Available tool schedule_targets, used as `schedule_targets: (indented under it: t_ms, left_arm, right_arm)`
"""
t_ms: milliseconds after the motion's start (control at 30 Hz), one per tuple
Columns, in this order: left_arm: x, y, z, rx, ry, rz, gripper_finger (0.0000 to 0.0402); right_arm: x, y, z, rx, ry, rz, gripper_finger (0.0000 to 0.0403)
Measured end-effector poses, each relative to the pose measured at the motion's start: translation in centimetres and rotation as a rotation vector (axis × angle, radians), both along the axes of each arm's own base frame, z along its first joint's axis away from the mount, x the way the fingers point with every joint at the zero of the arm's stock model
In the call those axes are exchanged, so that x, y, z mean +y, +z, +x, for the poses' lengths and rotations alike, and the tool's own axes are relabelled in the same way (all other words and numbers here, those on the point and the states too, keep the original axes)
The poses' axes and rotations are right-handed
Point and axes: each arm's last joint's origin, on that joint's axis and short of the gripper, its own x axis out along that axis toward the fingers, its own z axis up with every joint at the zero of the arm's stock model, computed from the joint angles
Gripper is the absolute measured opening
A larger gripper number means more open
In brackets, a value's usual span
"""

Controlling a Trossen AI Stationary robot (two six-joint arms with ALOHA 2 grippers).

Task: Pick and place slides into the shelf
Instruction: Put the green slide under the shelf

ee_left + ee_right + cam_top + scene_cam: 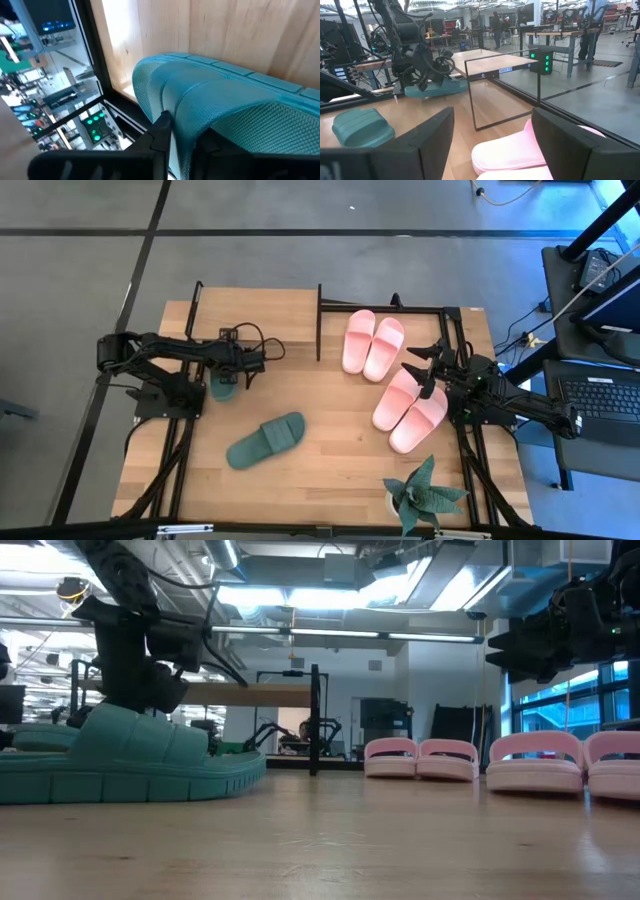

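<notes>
The shelf (pixel 258 315) stands at the far side of the bench (pixel 330 470), its plank top bare; whether anything lies underneath cannot be told from above. The left pincer (pixel 226 375) sits at the shelf's front edge, clamped on a green slide (pixel 222 388), its fingers (pixel 165 131) gripping the strap while the sole hangs clear of the bench. The second green slide (pixel 265 440) lies alone near the bench's middle. One pink pair (pixel 372 344) lies side by side just right of the shelf, inside a black frame (pixel 385 310). The other pink pair (pixel 408 408) lies nearer the right edge, angled. The right pincer (pixel 428 372) hovers over that pair's far end, fingers (pixel 432 135) spread apart and holding nothing. A potted plant (pixel 425 495) stands at the front right corner.
</notes>
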Motion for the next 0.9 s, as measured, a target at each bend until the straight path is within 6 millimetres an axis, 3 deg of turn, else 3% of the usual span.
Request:
schedule_targets:
  t_ms: [167, 533, 900]
  left_arm:
    - [0.0, 0.0, 0.0, 0.003, -0.006, -0.002, 0.0050]
    - [-0.1, 0.1, 0.0, -0.021, 0.011, -0.004, 0.0155]
    - [-0.6, 2.9, 1.4, -0.105, -0.033, -0.133, 0.0159]
  right_arm:
    - [0.0, 0.0, 0.0, -0.001, 0.000, 0.003, 0.0268]
    - [0.0, 0.0, 0.0, -0.007, 0.001, 0.017, 0.0268]
    - [0.0, 0.0, 0.0, -0.007, 0.001, 0.017, 0.0268]
